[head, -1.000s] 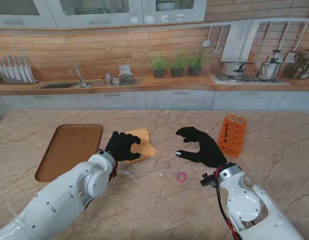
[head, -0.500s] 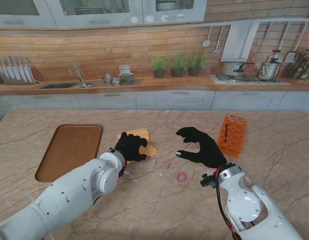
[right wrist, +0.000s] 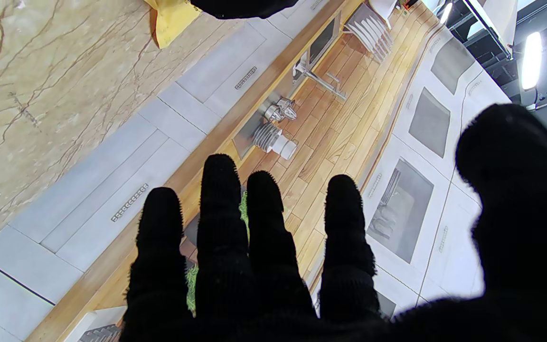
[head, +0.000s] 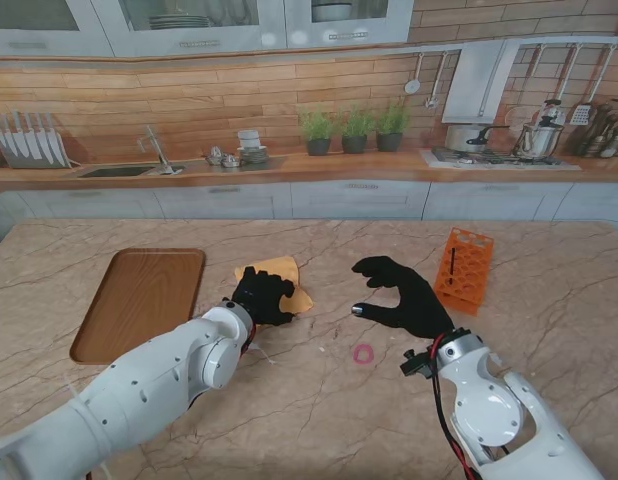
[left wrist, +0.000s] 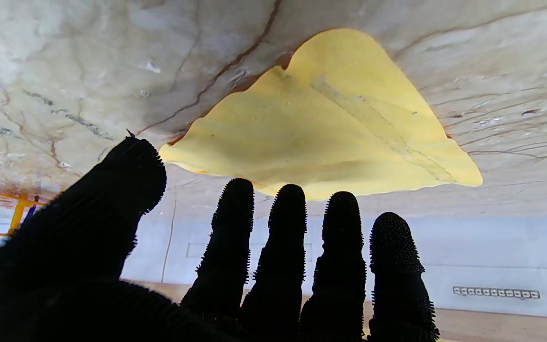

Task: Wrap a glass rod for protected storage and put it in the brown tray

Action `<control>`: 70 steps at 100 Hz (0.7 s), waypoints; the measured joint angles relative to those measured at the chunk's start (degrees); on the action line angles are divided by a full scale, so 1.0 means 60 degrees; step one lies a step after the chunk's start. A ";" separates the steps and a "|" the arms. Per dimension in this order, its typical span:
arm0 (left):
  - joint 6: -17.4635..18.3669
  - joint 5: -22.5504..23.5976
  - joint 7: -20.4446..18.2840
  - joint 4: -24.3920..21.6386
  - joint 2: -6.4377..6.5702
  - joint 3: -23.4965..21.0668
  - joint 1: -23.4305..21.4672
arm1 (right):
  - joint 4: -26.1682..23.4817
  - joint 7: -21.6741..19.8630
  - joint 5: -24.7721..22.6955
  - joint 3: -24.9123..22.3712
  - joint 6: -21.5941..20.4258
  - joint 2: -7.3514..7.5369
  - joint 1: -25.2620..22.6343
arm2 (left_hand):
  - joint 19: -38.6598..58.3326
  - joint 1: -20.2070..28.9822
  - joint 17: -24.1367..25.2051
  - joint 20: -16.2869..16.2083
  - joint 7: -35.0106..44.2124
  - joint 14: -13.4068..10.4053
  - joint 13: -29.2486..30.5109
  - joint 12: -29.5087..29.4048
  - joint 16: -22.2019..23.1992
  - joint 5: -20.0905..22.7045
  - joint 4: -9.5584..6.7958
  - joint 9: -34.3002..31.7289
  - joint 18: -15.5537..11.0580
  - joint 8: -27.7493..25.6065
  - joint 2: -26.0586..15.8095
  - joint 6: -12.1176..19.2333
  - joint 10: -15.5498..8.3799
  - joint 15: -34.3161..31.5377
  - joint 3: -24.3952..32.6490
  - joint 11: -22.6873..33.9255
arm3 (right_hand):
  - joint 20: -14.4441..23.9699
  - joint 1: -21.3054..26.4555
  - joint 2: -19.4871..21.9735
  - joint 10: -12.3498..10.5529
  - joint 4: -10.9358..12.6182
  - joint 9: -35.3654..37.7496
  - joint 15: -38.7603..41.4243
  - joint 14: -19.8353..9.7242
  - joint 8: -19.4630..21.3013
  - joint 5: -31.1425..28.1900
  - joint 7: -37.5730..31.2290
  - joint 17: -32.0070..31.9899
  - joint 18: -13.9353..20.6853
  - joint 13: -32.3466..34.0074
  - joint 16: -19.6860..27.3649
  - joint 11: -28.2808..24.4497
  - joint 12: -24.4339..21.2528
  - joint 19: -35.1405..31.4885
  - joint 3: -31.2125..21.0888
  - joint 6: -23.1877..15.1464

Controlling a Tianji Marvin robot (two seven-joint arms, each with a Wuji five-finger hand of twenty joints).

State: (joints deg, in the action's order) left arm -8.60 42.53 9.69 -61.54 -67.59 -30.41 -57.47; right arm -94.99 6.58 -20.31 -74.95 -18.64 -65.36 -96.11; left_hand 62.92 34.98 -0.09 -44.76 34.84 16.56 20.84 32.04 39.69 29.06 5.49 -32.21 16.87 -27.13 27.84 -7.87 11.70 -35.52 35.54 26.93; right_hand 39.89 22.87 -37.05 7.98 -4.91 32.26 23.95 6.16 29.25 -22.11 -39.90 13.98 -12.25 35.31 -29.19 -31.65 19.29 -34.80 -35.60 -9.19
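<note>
Left hand: the black-gloved left hand sits over the near edge of the folded yellow cloth sheet; in the left wrist view its fingers are spread straight and apart with nothing between them, so it is open and holding nothing.
Right hand: the black-gloved right hand hangs above the marble worktop, thumb and fingers curved toward each other; the right wrist view shows nothing between its fingers, so it holds nothing.
Glass rod: I cannot make it out for certain. A faint thin pale streak lies on the worktop just nearer to me than the left hand, but it is too slight to call.
Cloth: it lies flat, folded into a rough triangle, between the tray and the right hand, with one edge lifting a little off the stone.
Brown tray: the brown rectangular wooden tray lies to the left of the cloth, just beside the left forearm, with nothing in it.
Other things: an orange plastic rack lies to the right; a small pink ring sits near the right wrist.
Step in hand (judged): taking hold of the cloth to open it for wrapping.
Doing it well: pinch the lifted edge rather than press the flat middle, peel slowly so the fold opens without dragging, and keep the right hand ready to pin the far corner.
</note>
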 measured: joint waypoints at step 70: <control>0.0000 0.0084 0.0546 0.1344 -0.0465 0.1417 0.0982 | 0.0055 0.0084 0.0041 0.0048 0.0175 -0.0032 0.0064 | 0.0997 0.0911 -0.0693 -0.0136 0.1257 0.0112 0.1581 0.0217 0.0214 0.0305 0.0105 -0.1490 0.0111 -0.0024 0.0236 -0.0502 0.0366 -0.1242 0.1296 0.0661 | 0.0016 0.0001 -0.0001 0.0000 0.0000 0.0004 0.0105 0.0003 0.0014 -0.0104 0.0086 0.0002 -0.0004 0.0006 -0.0011 -0.0016 0.0004 -0.0039 0.0000 0.0000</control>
State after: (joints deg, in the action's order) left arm -8.60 43.03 12.97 -53.48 -70.38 -21.91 -51.58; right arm -94.66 7.09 -20.06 -74.66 -17.59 -65.55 -95.73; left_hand 68.90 40.45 -4.24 -45.58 42.38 17.23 30.33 33.34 40.97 30.89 6.12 -41.15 17.54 -27.28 29.26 -10.88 13.90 -42.97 43.32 30.90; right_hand 39.99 22.88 -37.05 7.98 -4.91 32.28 24.59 6.18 29.33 -22.73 -39.38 13.99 -12.27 35.35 -29.26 -31.75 19.31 -35.03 -35.60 -9.19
